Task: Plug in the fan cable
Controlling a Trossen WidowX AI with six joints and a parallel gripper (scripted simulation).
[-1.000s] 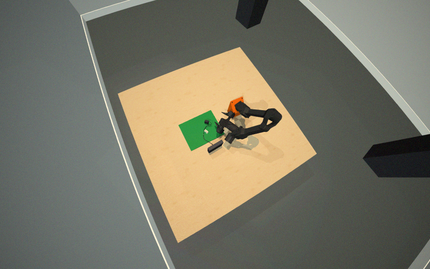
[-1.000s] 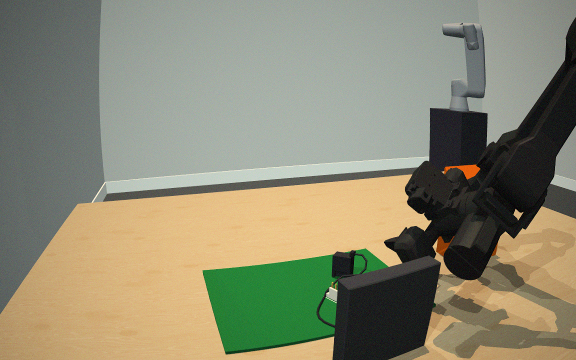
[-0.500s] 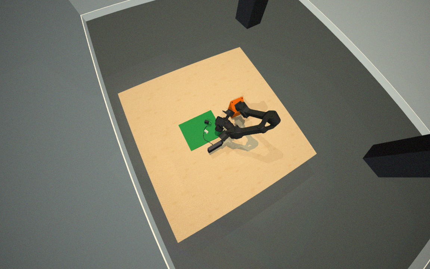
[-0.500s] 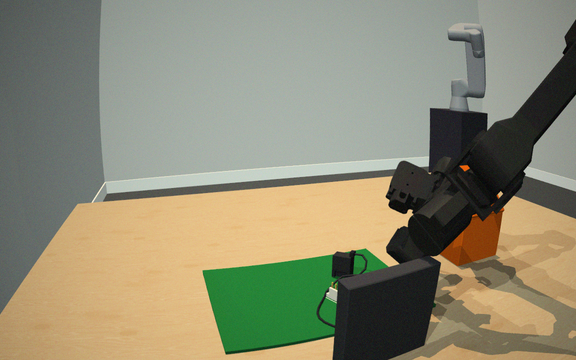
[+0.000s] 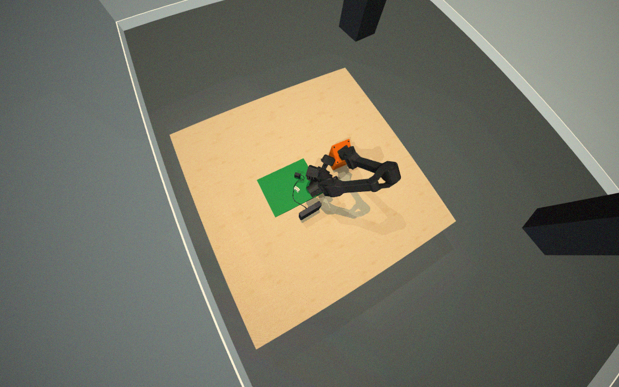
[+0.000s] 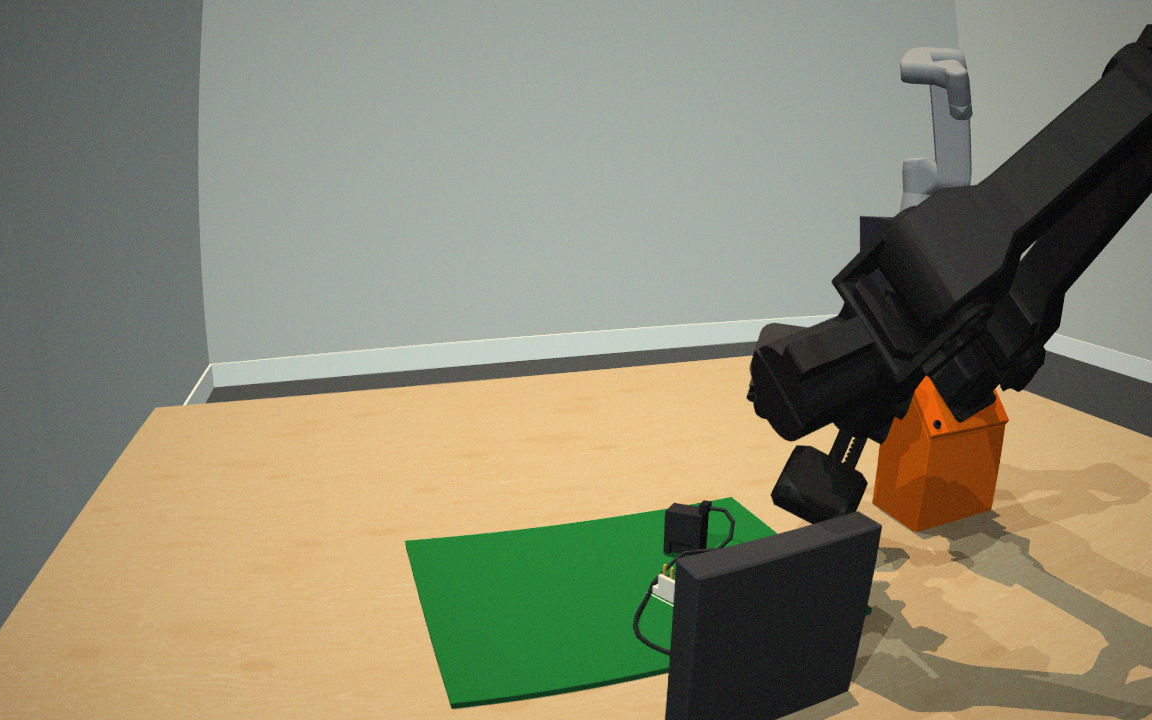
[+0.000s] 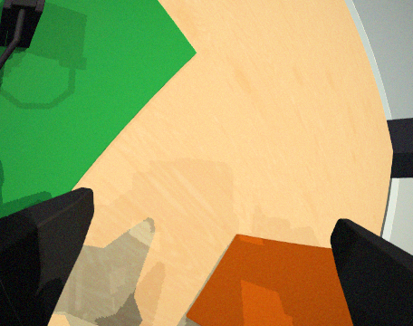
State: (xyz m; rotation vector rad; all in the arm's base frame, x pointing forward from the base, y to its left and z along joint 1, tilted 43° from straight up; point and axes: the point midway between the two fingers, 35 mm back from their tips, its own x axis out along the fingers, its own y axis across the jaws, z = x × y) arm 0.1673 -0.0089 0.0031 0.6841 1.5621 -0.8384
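The black plug (image 5: 297,175) (image 6: 684,528) (image 7: 20,24) stands on the green board (image 5: 271,185) (image 6: 517,617) (image 7: 139,54), apart from the white four-pin header (image 5: 296,188) (image 6: 656,590). Bare gold pins show on the header in the exterior view; part of it is hidden behind the fan. The black cable (image 6: 636,625) (image 7: 6,58) loops from the plug past the header to the fan (image 5: 309,210) (image 6: 772,617). My gripper (image 7: 220,219) is wide open and empty, above the table between the board's corner and the orange base. The plug is outside the fingers, at the wrist view's upper left.
The orange base (image 5: 337,156) (image 6: 938,470) (image 7: 261,272) stands beyond the board, close to my gripper. The fan stands upright on the wooden table (image 5: 263,269) (image 6: 294,501) (image 7: 279,149) beside the board's edge. A grey arm (image 6: 951,134) is in the background.
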